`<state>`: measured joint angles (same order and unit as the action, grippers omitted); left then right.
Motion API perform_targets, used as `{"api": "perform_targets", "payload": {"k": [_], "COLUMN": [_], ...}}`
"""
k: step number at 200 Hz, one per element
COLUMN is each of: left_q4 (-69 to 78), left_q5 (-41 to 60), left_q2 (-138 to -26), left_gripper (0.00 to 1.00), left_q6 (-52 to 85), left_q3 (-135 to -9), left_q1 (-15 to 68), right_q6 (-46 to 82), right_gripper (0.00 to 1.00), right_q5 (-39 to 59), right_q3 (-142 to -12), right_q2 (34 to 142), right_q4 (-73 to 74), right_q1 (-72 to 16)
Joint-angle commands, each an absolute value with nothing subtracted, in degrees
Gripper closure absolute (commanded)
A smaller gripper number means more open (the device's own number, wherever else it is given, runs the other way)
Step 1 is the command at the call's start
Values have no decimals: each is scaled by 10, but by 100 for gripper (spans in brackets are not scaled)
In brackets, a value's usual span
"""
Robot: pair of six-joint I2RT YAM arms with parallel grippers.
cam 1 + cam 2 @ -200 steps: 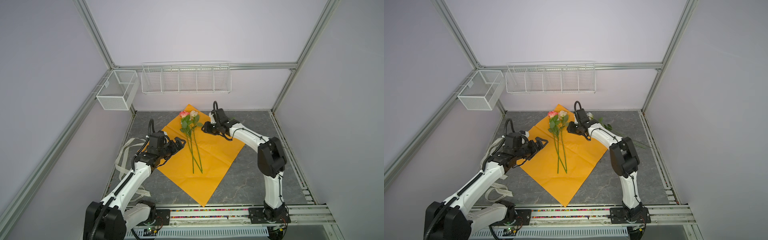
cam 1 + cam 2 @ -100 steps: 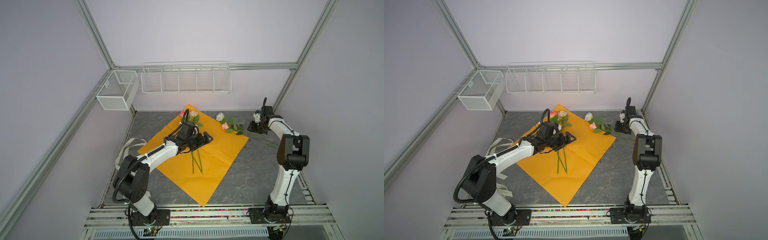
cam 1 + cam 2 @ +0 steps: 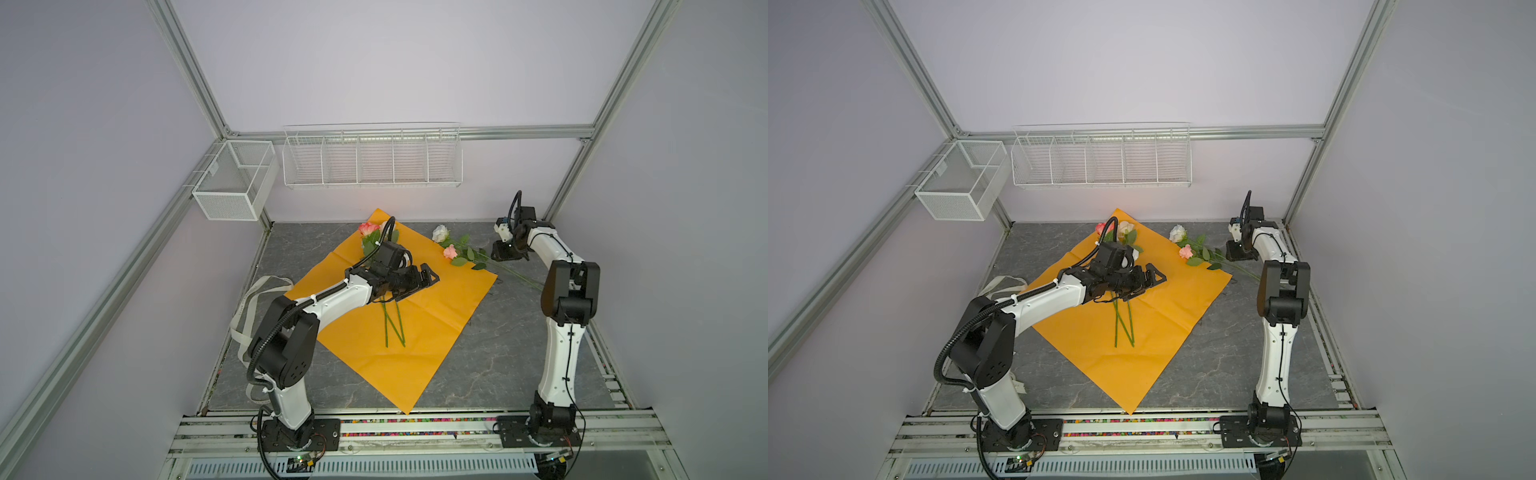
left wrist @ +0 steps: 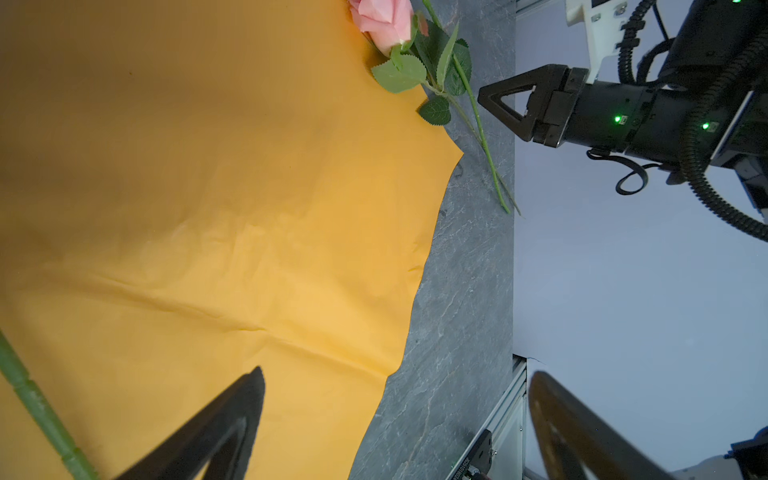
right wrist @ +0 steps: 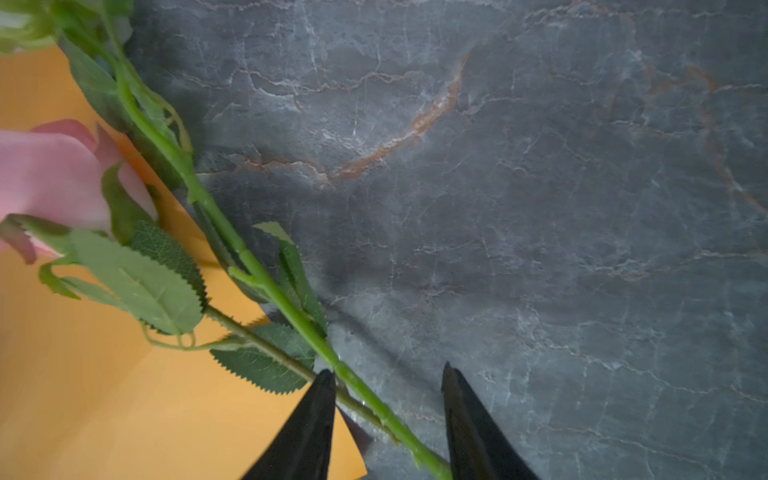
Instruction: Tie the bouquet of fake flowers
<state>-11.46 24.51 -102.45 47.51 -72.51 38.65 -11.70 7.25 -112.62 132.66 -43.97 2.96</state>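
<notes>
While hovering over orange paper (image 3: 432, 316) (two roses (image 3: 368, 228) lying on it) with left jaws spread wide, straddles two further rose stems (image 5: 360, 387) on worktop (image 5: 582, 208) with right jaws half apart.

Two green stems (image 5: 266, 283) lie along the edge of the orange paper (image 5: 104, 395). A pink rose (image 5: 50, 178) and green leaves (image 5: 141, 282) lie on the paper. At the paper's corner, the right gripper (image 5: 387, 370) has its black fingers (image 5: 307, 432) apart, one on each side of the stems. Past the paper is the grey table (image 5: 540, 208).
</notes>
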Motion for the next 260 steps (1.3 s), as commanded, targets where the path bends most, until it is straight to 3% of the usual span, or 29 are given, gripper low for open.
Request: {"api": "perform_targets", "payload": {"k": [1, 65, 79, 118, 173, 225, 260], "left_q4": [-119, -120, -120, -122, -123, -121, -129], "left_q5": [249, 246, 246, 242, 237, 234, 224], "left_q2": [-1030, -1024, -1024, -1015, -1003, -992, -971], "left_gripper": [1, 1, 1, 1, 1, 1, 1], "left_q6": [475, 473, 474, 473, 473, 472, 463], "left_q3": [-742, -731, -731, -726, -715, -706, -702], "left_q1": [389, 389, 389, 389, 389, 388, 388], "right_q6": [-135, -134, -132, -129, -87, 25, 69], "right_gripper": [56, 56, 62, 63, 79, 90, 93], "right_q5": [68, 87, 67, 38, 3, 50, 116], "right_q3": [-1150, -1153, -1150, -1163, -1143, -1068, -960], "right_q2": [1349, 1342, 1345, 1366, 1354, 1307, 1208], "right_q4": [-476, -489, -478, -493, -480, -454, -369], "right_q1": [31, 29, 28, 29, 33, 66, 66]}}
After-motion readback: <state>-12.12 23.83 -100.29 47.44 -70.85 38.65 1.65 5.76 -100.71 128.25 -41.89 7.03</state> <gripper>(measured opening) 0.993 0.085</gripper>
